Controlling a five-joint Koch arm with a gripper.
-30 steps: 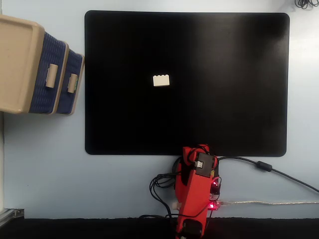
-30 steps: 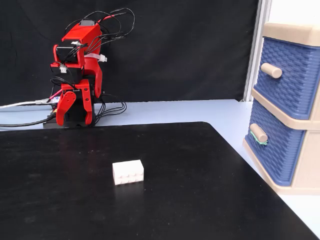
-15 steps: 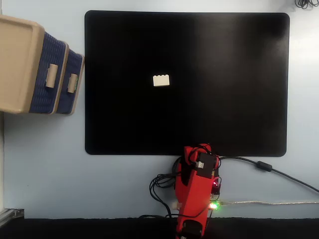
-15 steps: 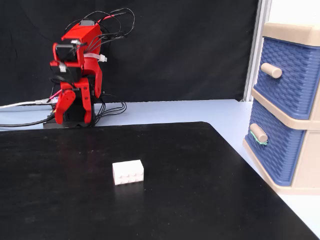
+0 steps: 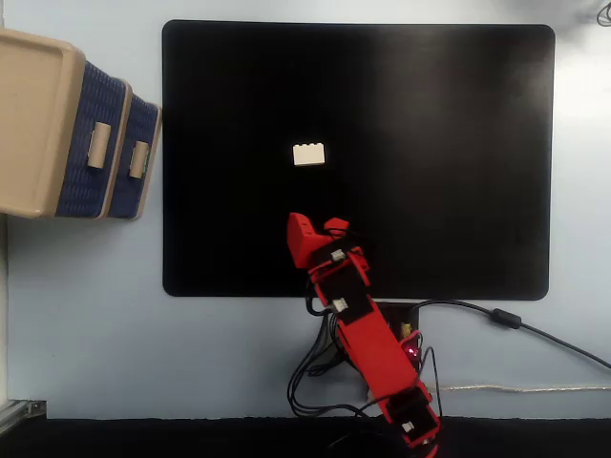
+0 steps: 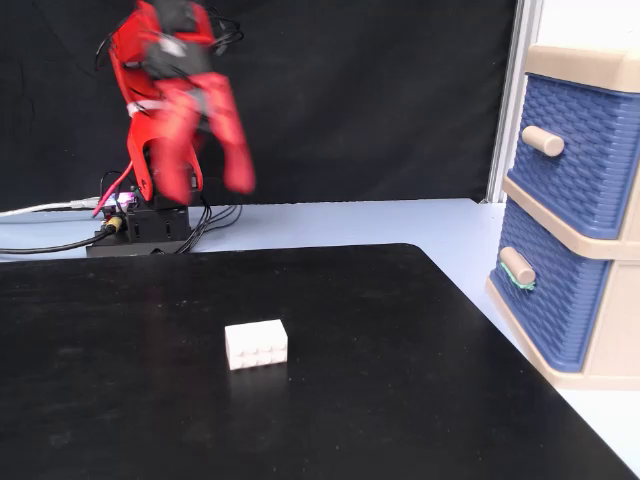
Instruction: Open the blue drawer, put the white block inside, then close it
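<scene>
The white block (image 5: 308, 154) (image 6: 256, 344) lies flat on the black mat, on its own. My red gripper (image 5: 318, 224) (image 6: 205, 185) hangs above the mat, short of the block on the arm's side; it is open, holds nothing, and is a little blurred in a fixed view. At the mat's side stands the beige cabinet (image 5: 29, 114) (image 6: 600, 350). Its blue drawer (image 5: 138, 157) (image 6: 550, 310), the lower one with the small beige handle (image 6: 517, 265), sits pushed in. The upper navy drawer (image 5: 95, 143) (image 6: 585, 150) is also pushed in.
The black mat (image 5: 430, 143) (image 6: 120, 420) covers most of the pale blue table. Cables (image 5: 496, 320) and the arm's base (image 6: 140, 225) sit at the mat's edge by the arm. A black backdrop (image 6: 380, 100) hangs behind the arm.
</scene>
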